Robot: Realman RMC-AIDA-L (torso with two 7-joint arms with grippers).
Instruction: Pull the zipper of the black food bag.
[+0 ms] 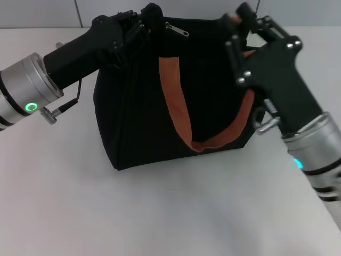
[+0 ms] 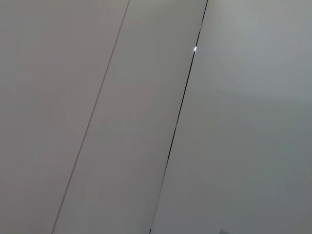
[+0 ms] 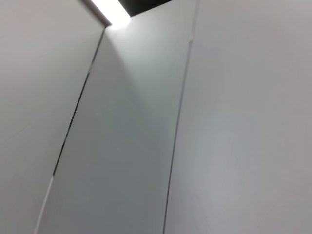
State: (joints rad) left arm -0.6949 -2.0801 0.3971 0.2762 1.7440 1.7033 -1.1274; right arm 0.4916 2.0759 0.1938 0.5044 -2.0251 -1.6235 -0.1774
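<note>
A boxy black food bag [image 1: 160,101] of soft, matte woven fabric is seen from the head view, standing on a smooth white table [image 1: 160,213]. Everything else is placed relative to this bag. An orange-brown webbing strap [image 1: 181,117] hangs in a flat U-shaped loop down its front panel. Along the bag's top edge, towards its far left corner, a small silvery metal zipper [image 1: 177,29] is seen lying on the black zip track, its tab pointing towards the bag's right end. The left gripper [image 1: 139,24], a black angular body on a brushed silver wrist with a green light, is placed at the bag's top left corner, apparently pressed against or pinching the fabric just beside the zipper; whether its fingers are closed on anything cannot be told. The right gripper [image 1: 240,21], of the same black and silver build, is set at the bag's top right corner near the second strap, and its grasp likewise cannot be told. The task is judged to be at an early or middle stage: the pull tab appears untouched by either gripper and sits near one end of the track, so most of the travel seems left. Pale, plain wall panels with thin seams are shown in both wrist views, with a bright light and a dark patch at the top of the right one.
</note>
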